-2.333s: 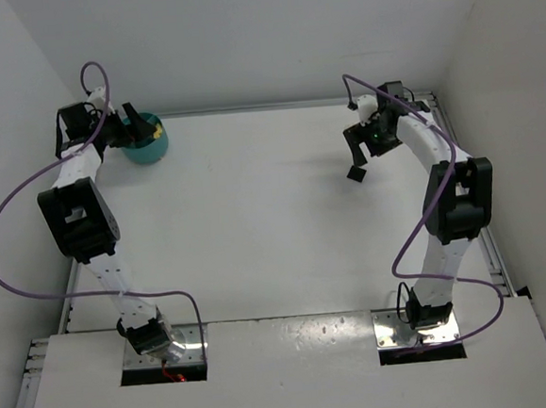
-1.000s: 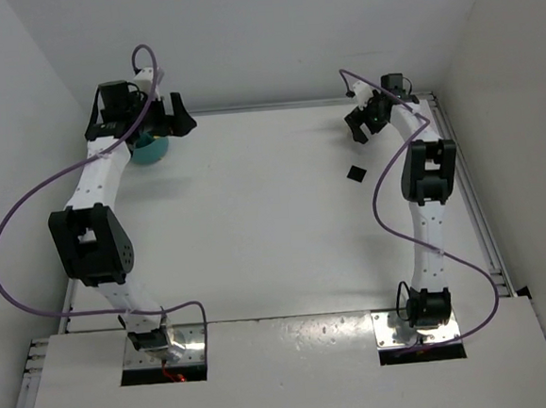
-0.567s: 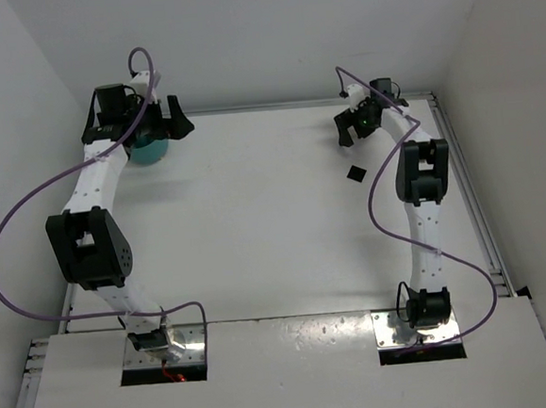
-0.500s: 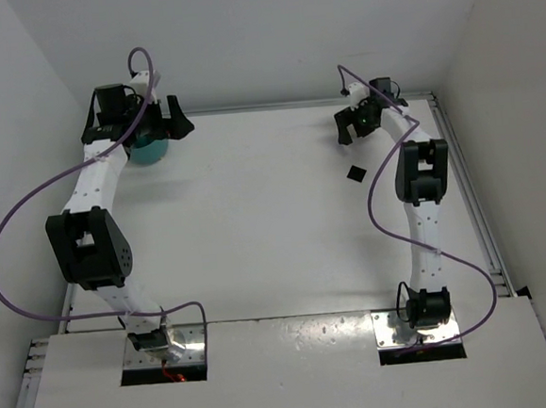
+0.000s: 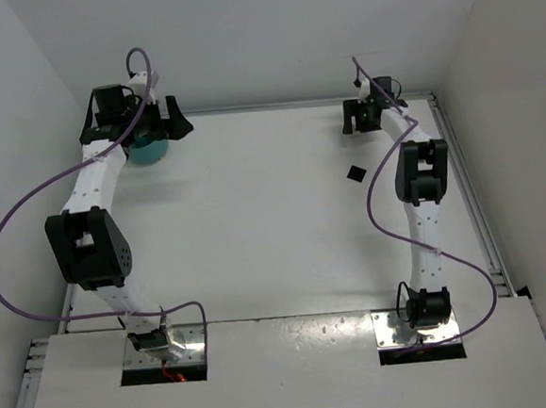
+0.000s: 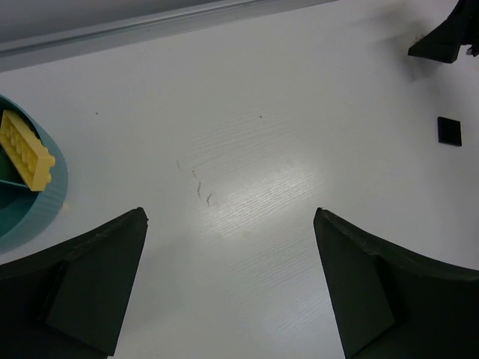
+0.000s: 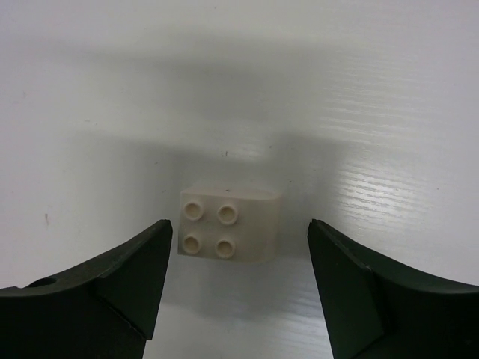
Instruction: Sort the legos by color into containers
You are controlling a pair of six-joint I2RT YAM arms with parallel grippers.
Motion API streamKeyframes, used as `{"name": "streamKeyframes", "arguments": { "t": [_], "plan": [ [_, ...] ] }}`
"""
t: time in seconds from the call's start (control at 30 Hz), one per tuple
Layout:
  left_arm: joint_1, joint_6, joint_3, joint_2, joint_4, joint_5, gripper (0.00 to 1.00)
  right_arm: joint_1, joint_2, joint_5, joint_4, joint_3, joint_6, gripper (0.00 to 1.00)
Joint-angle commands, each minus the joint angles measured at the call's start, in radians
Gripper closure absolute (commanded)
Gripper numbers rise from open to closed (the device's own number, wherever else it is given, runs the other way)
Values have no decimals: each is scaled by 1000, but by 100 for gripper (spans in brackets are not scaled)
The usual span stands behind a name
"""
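Observation:
A cream-white lego [image 7: 228, 223] lies studs-up on the white table, between the fingertips of my right gripper [image 7: 239, 226]. The jaws stand apart on either side of it with a gap on each side, so the gripper is open. From above, the right gripper [image 5: 359, 117] is at the back right and hides that brick. A black lego [image 5: 356, 172] [image 6: 449, 129] lies just in front of it. At the back left, a yellow lego [image 6: 26, 149] rests in one of the containers of the teal bowl [image 5: 146, 152] [image 6: 46, 202]. My left gripper [image 5: 174, 122] [image 6: 230, 217] hovers just right of the bowl, open and empty.
The back wall runs just behind both grippers, and a raised rail [image 5: 460, 180] lines the table's right edge. A finger of the right gripper [image 6: 445, 41] shows in the left wrist view's top right corner.
The right gripper has moved down and toward the back right corner, staying near the black lego. The left arm has risen and moved right, beside the bowl.

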Motion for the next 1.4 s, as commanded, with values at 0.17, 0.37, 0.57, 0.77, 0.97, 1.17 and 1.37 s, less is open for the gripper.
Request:
{"name": "streamKeyframes", "arguments": {
  "t": [0.17,0.37,0.57,0.77,0.97,1.17,1.37],
  "plan": [
    [18,-2,1,-27,11,9,0,31,-1,121,-17,-54,18,32],
    [28,-2,-17,-27,11,-1,0,50,-1,155,-17,-109,-20,42],
    [28,-2,-53,-36,30,-10,0,59,-23,134,-26,-146,-51,63],
    [46,-30,-171,-85,138,165,0,59,-135,-167,-78,-217,-95,80],
    [35,-109,-320,-136,292,234,0,69,-283,-581,-77,-258,9,86],
    [-86,-139,-447,-174,447,202,0,138,-325,-816,119,-328,397,86],
    [-242,-13,-470,-127,505,134,8,184,-343,-952,391,-436,693,86]
  ]
}}
